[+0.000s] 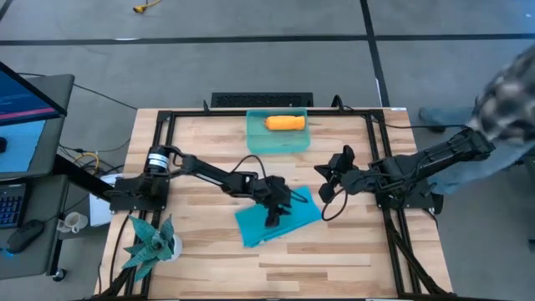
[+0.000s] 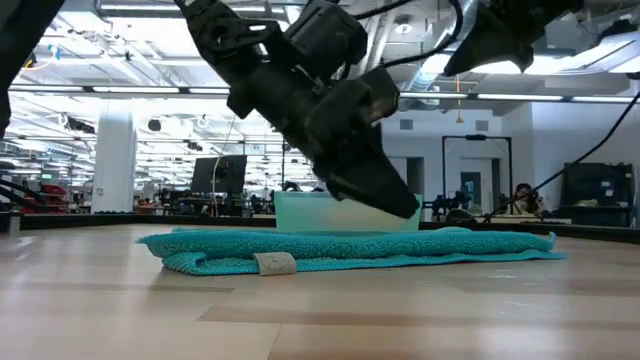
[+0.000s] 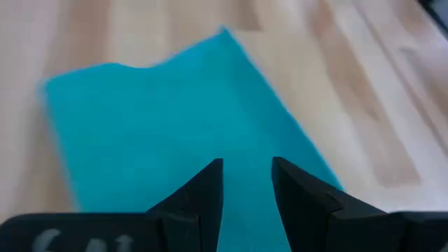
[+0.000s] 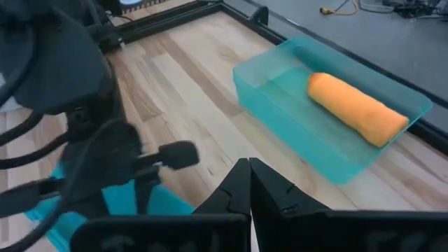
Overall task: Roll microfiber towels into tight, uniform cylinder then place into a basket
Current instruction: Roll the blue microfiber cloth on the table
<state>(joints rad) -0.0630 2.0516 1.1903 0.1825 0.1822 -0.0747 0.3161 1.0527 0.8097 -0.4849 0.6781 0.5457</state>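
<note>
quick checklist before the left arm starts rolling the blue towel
1. Orange towel rolled and lying in the basket: ok.
2. Blue towel flat on the table, not rolled yet: ok.
3. Left end effector over the blue towel, fingers apart: ok.
4. Left end effector gripping a towel edge: no.
5. Right end effector shut, empty, held off the blue towel: ok.
6. Room left in the basket beside the orange roll: ok.

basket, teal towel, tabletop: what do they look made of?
Basket: looks like translucent sea-green plastic, smooth; the rolled orange towel shows through its open top.
Teal towel: soft fuzzy cloth, likely microfiber; nubby pile and a small sewn tag in the low view.
Tabletop: light wood planks, visible grain, matte.
</note>
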